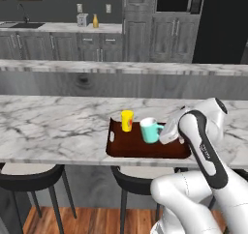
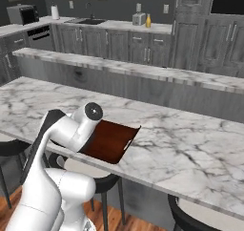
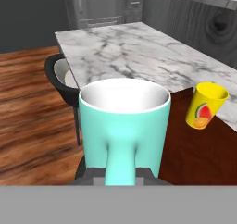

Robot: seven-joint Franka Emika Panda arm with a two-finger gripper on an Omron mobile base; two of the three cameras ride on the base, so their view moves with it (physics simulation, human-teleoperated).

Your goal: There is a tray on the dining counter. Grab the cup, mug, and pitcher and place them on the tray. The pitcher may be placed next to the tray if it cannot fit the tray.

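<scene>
Closest to the hand camera, the teal mug [image 3: 124,126] is seen with its loop handle clamped between the narrowly set tips of the gripper [image 3: 121,176], so the mug is held by its handle. From the left base view the mug [image 1: 151,130] is seen upright over the dark reddish-brown tray [image 1: 127,145]; whether it rests on the tray floor or hangs just above it cannot be told. Near the tray's far left corner the yellow cup [image 1: 127,120] is stood upright on the tray, just beside the mug but apart from it. A red fruit mark is shown on the cup's side. The tray is set near the front edge of the marble worktop [image 1: 53,122], above dark stools [image 1: 29,175]. Far behind, on the back kitchen counter, the mustard pitcher [image 1: 95,21] is stood beside a grey toaster [image 1: 82,20].
</scene>
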